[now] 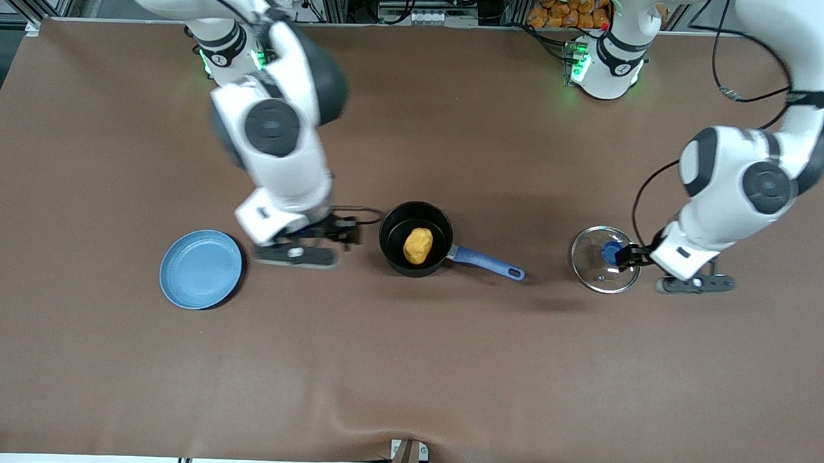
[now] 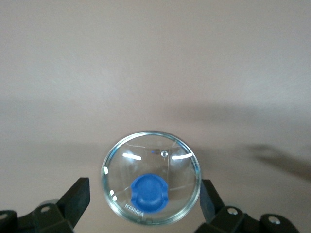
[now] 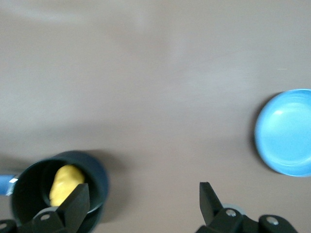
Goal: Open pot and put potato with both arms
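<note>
Yellow-orange, the potato [image 1: 418,245] is seen lying in the pot [image 1: 416,218]. The right tool [image 3: 144,204] is spread over bare bench at the pot's 9 o'clock; the left tool [image 2: 146,196] is spread high above the glass lid [image 1: 604,259]. The lid is well clear of the fingers.

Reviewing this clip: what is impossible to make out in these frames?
- Pot handle: cut off by the right wrist view's edge.
- Lid lettering: too small.
</note>
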{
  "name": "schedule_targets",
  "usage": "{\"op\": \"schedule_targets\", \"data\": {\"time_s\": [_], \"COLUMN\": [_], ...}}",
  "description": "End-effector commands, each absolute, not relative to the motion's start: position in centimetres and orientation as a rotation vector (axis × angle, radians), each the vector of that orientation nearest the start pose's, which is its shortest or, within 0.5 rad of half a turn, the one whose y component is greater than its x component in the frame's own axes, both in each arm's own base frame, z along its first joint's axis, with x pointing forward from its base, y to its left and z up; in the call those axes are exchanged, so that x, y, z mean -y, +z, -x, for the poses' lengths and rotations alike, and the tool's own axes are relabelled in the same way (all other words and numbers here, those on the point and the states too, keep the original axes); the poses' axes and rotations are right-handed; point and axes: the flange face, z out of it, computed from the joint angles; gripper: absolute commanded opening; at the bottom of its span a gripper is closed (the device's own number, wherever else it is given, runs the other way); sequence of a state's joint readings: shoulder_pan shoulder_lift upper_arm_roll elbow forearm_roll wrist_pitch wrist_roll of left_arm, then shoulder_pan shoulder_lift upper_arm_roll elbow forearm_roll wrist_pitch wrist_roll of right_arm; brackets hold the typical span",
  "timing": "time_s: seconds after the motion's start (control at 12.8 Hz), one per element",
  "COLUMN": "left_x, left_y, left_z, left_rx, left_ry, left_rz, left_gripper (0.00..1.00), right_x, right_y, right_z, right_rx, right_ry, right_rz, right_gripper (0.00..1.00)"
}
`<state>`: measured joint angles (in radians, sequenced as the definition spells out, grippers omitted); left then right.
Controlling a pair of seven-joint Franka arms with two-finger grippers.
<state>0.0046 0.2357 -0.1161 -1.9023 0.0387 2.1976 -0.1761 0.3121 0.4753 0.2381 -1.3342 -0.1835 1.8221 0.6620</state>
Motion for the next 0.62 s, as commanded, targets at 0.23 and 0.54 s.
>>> {"op": "schedule_targets", "data": {"time_s": [0.23, 0.54], "left_x": [6.1, 5.5], "left_y": [50.7, 56.9], "left_z": [-64.0, -63.1], "left_rx": [0.076, 0.105], "left_ry": [-0.128, -0.101], "left_rz": [3.119, 3.128], "left_gripper": [1.00, 1.00], "right_x": [-18.6, -8.1], "right_y": [51.7, 53.7], "right_z": [-63.8, -64.0], "right_rx": [-0.016, 0.132], "right_ry": [-0.006, 0.101], "right_rz": [3.195, 3.130], "right_gripper": [1.00, 1.00]}}
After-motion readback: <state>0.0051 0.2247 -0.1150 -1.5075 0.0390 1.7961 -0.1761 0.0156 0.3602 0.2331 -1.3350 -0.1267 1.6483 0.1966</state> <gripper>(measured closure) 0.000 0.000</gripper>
